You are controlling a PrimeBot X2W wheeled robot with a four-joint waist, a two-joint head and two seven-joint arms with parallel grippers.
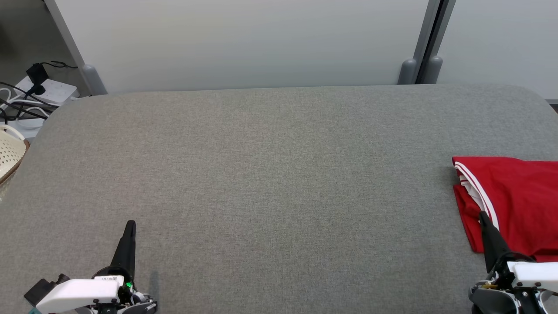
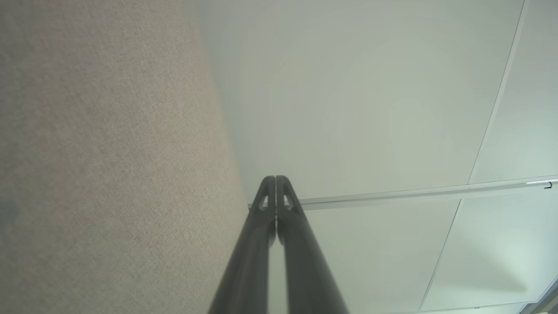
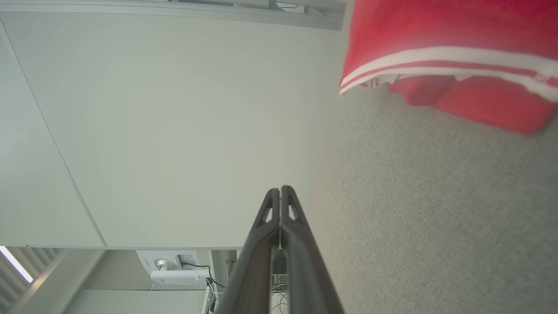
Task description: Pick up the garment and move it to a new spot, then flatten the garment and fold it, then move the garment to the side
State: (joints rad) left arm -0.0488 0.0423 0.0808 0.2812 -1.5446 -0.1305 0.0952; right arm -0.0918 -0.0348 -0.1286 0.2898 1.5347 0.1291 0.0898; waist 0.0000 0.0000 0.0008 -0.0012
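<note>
On the right edge of the grey surface (image 1: 279,174) lay the red garment (image 1: 518,196), folded over, white stripes along its left hem.
My left hand (image 1: 130,224) sat low at the near left, fingers pressed together with nothing between them, well apart from the garment; my right hand (image 1: 483,214) was likewise closed and empty, its tip at the garment's left edge; whether it touched the cloth I could not tell; a pale basket (image 1: 8,152) stood beyond the surface's left edge.
</note>
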